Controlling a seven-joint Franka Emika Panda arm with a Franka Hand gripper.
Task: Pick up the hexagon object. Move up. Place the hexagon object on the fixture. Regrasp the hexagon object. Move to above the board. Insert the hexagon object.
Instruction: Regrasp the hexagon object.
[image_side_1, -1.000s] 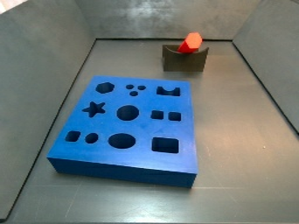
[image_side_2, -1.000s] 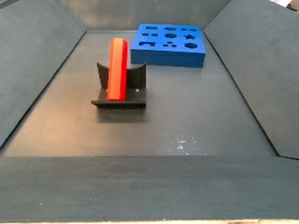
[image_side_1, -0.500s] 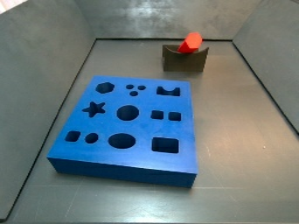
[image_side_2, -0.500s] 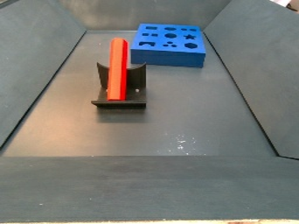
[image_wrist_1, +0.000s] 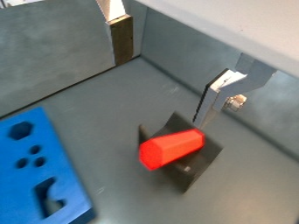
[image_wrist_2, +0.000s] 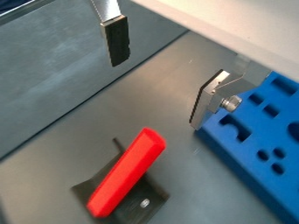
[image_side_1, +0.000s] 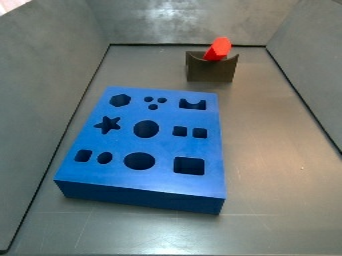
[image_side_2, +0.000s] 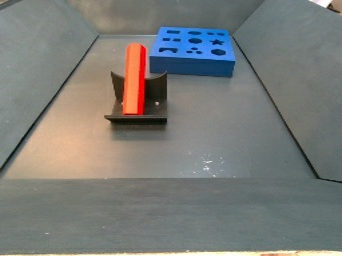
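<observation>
Just one hexagon object (image_wrist_1: 172, 148) on one fixture (image_wrist_1: 193, 171), one empty, wide-spread gripper (image_wrist_1: 167, 63) above.

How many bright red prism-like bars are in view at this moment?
1. The bright red hexagon bar leans tilted on the dark fixture, apart from the blue board. The gripper hovers above it, open and empty. No others visible.

No readable text, label, brand, number or sign anywhere: none on the hexagon object (image_side_2: 134, 78), the fixture (image_side_2: 138, 108), the board (image_side_1: 150, 145), nor on the gripper (image_wrist_2: 163, 74), fingers spread apart above the floor.
</observation>
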